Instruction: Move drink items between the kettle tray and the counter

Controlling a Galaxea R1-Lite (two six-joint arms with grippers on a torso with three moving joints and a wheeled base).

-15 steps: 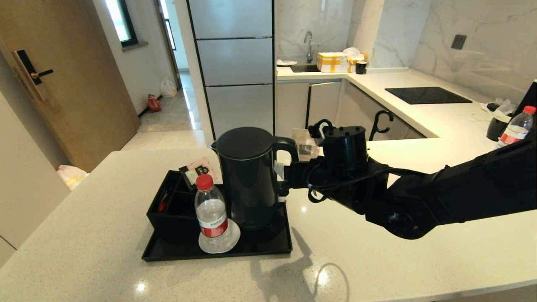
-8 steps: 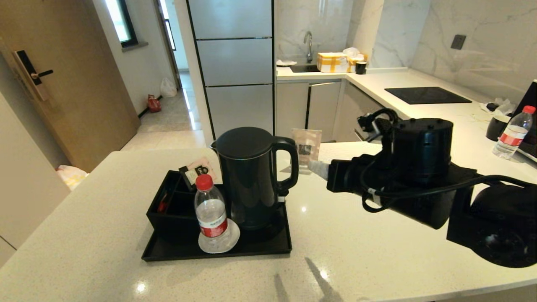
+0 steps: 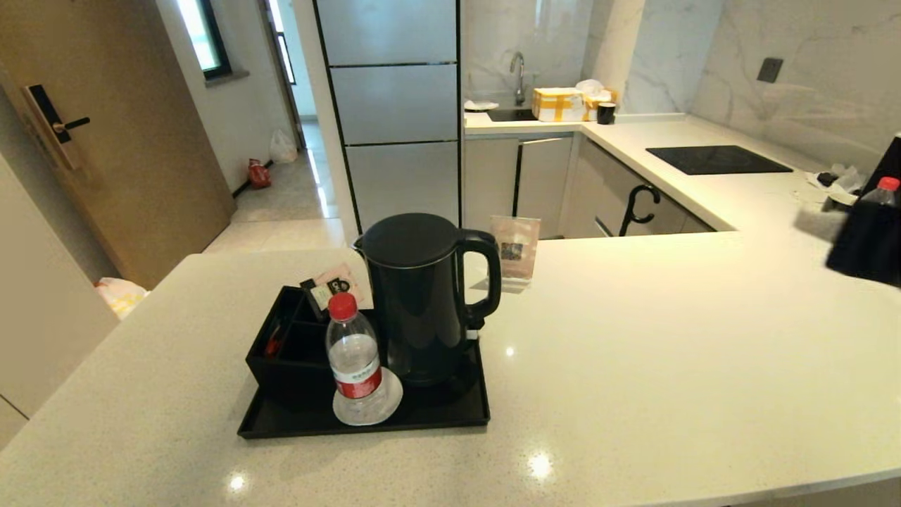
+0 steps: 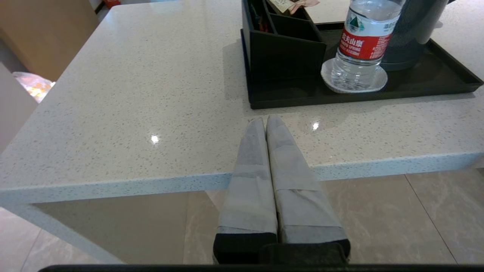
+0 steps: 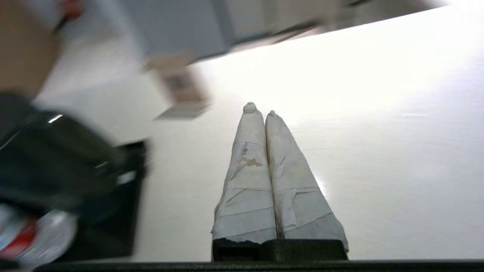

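While both claws stay pressed closed — one kettle (image 3: 420, 299), one bottle (image 3: 355, 359), one tray (image 3: 450, 415).

A clear water bottle (image 3: 356, 360) with a red cap and red label stands upright on a round white coaster (image 3: 369, 405). A small acrylic card stand (image 3: 514, 251) sits farther back. Beyond — a black glass hob panel (image 3: 717, 160), a sink tap (image 3: 518, 74), a taped cardboard box (image 3: 557, 104) (yellow tape), and a black cup (image 3: 605, 113) beside it.
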